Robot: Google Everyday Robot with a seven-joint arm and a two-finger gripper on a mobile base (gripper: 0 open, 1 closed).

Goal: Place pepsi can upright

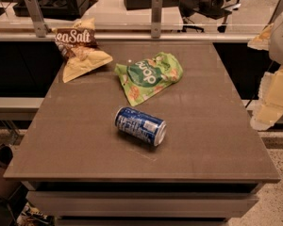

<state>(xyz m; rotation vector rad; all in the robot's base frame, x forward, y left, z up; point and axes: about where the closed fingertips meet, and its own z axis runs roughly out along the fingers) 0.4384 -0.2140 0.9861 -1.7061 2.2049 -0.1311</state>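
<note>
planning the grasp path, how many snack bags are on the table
2: brown-and-cream bag back left; green bag mid-table, behind the lying pepsi can. None seem hidden. The gripper is beside the table's right edge.

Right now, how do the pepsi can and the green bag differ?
The pepsi can is blue and cylindrical; the green bag is crumpled and flat. The can lies on its side nearer the front edge; the bag sits farther back. The can looks smaller than the bag. Both rest on the table, not touching. The end effector hangs beyond the table's right side, touching neither.
</note>
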